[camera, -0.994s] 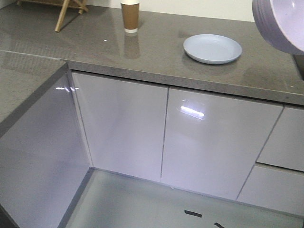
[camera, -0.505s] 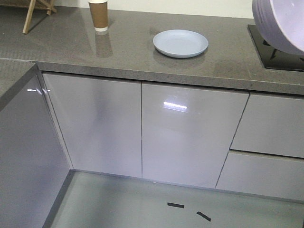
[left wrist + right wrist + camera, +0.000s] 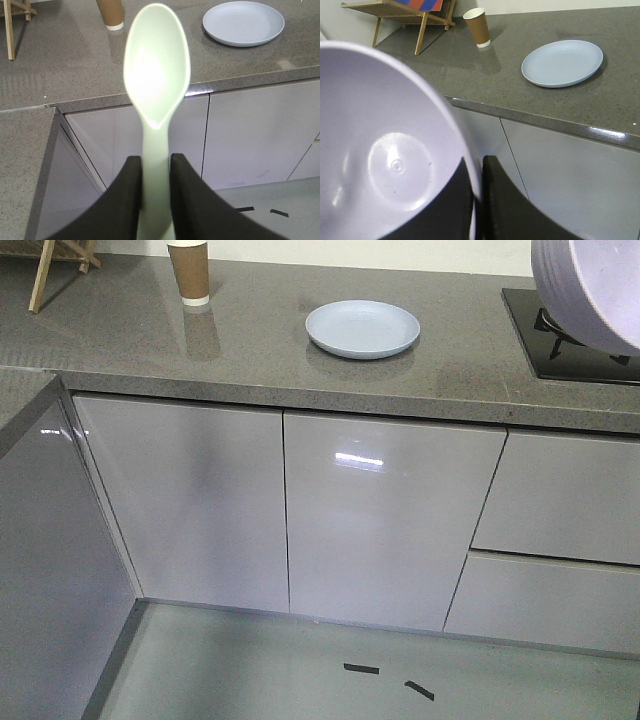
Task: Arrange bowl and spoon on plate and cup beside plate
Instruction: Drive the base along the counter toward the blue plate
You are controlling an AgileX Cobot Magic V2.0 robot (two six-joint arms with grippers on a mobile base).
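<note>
My left gripper point(image 3: 155, 162) is shut on the handle of the pale mint spoon point(image 3: 157, 75), which points up and away in the air in front of the counter. My right gripper point(image 3: 477, 167) is shut on the rim of the lavender bowl point(image 3: 385, 150), held in the air; the same bowl point(image 3: 590, 285) fills the top right of the front view. The pale blue plate point(image 3: 362, 328) lies empty on the grey counter point(image 3: 260, 350). Left of the plate, further back, stands the brown paper cup point(image 3: 189, 272), upright. The plate point(image 3: 243, 23) and cup point(image 3: 111, 14) also show beyond the spoon.
A black hob point(image 3: 570, 340) sits in the counter at the right. A wooden stand point(image 3: 400, 12) is at the far left of the counter. White cabinet doors point(image 3: 385, 520) and drawers run below the counter edge, with a side counter point(image 3: 20, 160) at the left.
The front view has shifted right: plate and cup slid leftward in frame and the hob came into sight. The bowl stays at the top right corner.
</note>
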